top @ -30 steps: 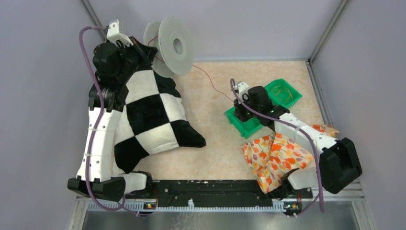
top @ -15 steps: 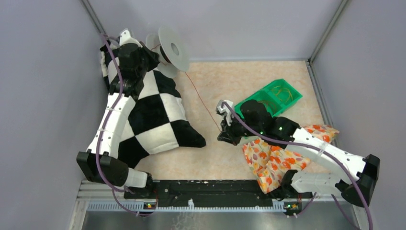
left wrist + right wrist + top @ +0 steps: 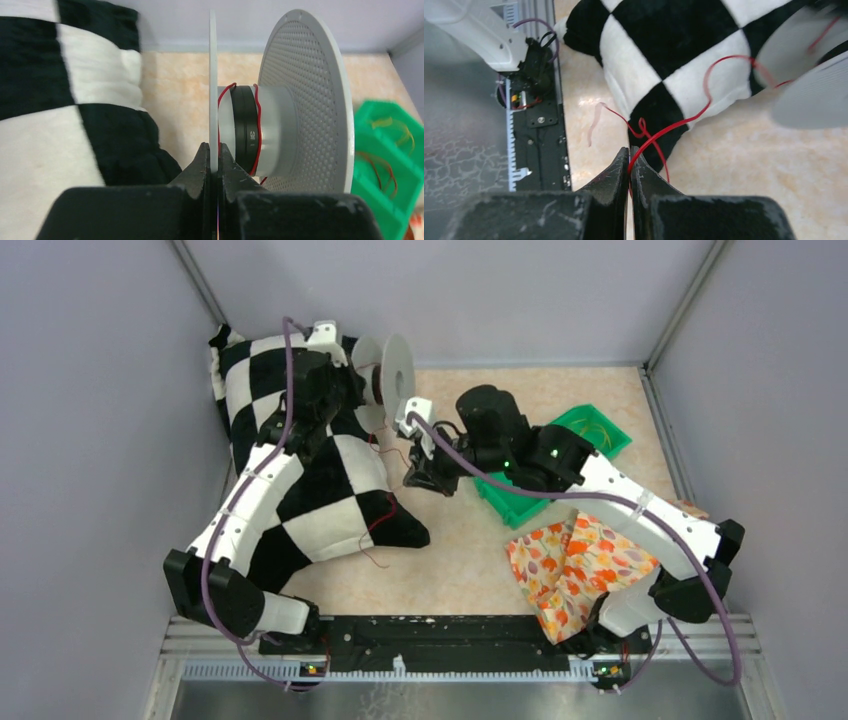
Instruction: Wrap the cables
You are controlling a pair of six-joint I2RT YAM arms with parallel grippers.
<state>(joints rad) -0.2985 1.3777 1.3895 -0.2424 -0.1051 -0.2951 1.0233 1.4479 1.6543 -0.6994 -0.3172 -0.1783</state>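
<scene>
The left gripper (image 3: 213,151) clamps the thin flange of a gray spool (image 3: 310,100) above a checkered cushion (image 3: 300,480). A red cable (image 3: 674,127) loops the spool's hub and trails across the cushion to the right gripper (image 3: 629,154), pinched tight on it. More cables (image 3: 592,433) lie in a green tray (image 3: 515,502) at right.

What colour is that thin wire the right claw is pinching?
Red. The wire shows best in the right wrist view, against the checkered cushion.

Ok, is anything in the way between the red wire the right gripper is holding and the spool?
Nothing visible blocks it. The right gripper pinches the red wire, which runs free over the checkered pillow's corner to the spool, held by the left gripper.
</scene>
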